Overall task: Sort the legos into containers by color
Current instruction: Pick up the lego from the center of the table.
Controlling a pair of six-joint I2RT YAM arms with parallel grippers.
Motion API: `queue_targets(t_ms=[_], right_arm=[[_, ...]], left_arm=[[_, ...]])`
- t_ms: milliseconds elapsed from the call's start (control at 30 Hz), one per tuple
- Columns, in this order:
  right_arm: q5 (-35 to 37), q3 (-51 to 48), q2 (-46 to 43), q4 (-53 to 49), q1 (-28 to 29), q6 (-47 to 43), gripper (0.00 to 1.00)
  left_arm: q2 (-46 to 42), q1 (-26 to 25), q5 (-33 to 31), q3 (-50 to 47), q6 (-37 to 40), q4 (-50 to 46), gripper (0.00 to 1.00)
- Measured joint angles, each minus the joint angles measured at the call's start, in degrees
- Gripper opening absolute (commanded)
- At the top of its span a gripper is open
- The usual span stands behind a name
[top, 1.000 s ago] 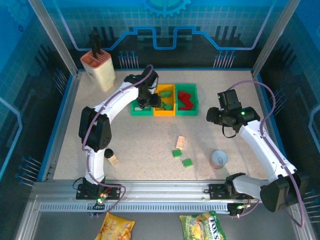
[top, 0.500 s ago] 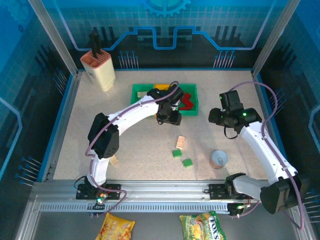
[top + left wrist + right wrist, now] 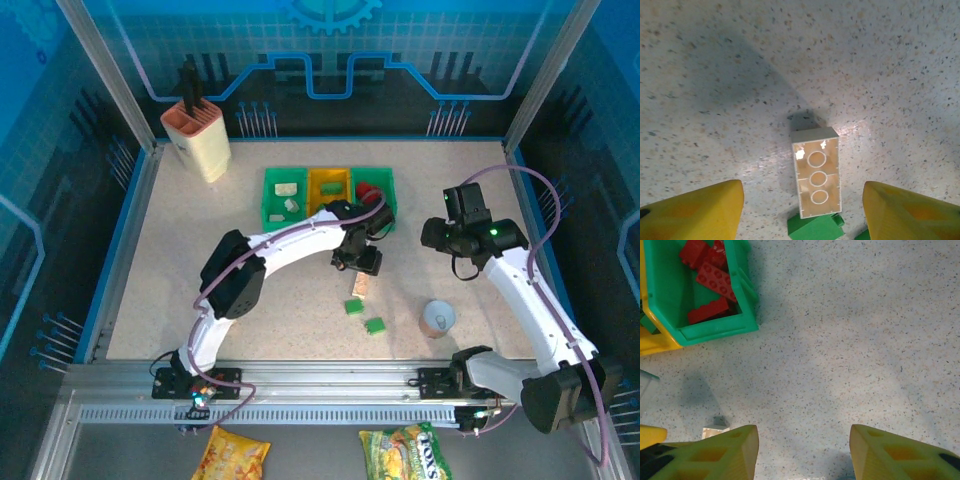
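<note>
Three bins stand in a row: a left green one [image 3: 270, 198] with cream bricks [image 3: 288, 189], an orange-yellow one [image 3: 312, 192] with green bricks [image 3: 331, 187], and a right green one [image 3: 389, 188] [image 3: 715, 330] with red bricks [image 3: 710, 277]. A cream brick [image 3: 361, 284] [image 3: 817, 172] lies hollow side up on the table. Two green bricks [image 3: 353, 306] [image 3: 374, 324] lie just nearer, and one of them [image 3: 815, 227] touches its end. My left gripper [image 3: 358, 258] [image 3: 802, 200] hovers open over the cream brick, a finger on each side, apart from it. My right gripper [image 3: 436, 236] [image 3: 804, 450] is open over bare table.
A round grey cup [image 3: 438, 318] stands at the near right. The tall cream-and-pink holder [image 3: 197, 135] is at the far left corner. Blue walls [image 3: 122, 235] ring the speckled table.
My left arm has swung from over the bins to the right and nearer, above the loose bricks, and its jaws have widened. The right arm has barely moved.
</note>
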Motion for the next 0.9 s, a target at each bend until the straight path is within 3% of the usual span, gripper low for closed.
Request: queue_targets(t_ms=[300,900], right_arm=[[0.0,-0.1,-0.2,0.0,0.0,0.0,0.52],[0.0,-1.1,-0.2,0.0,0.0,0.0,0.52]], left_arm=[[3.6,-1.9,0.0,0.6,-1.5,0.4,0.66],[7.3,-2.9,0.0,1.0,-1.7,0.6,0.46]])
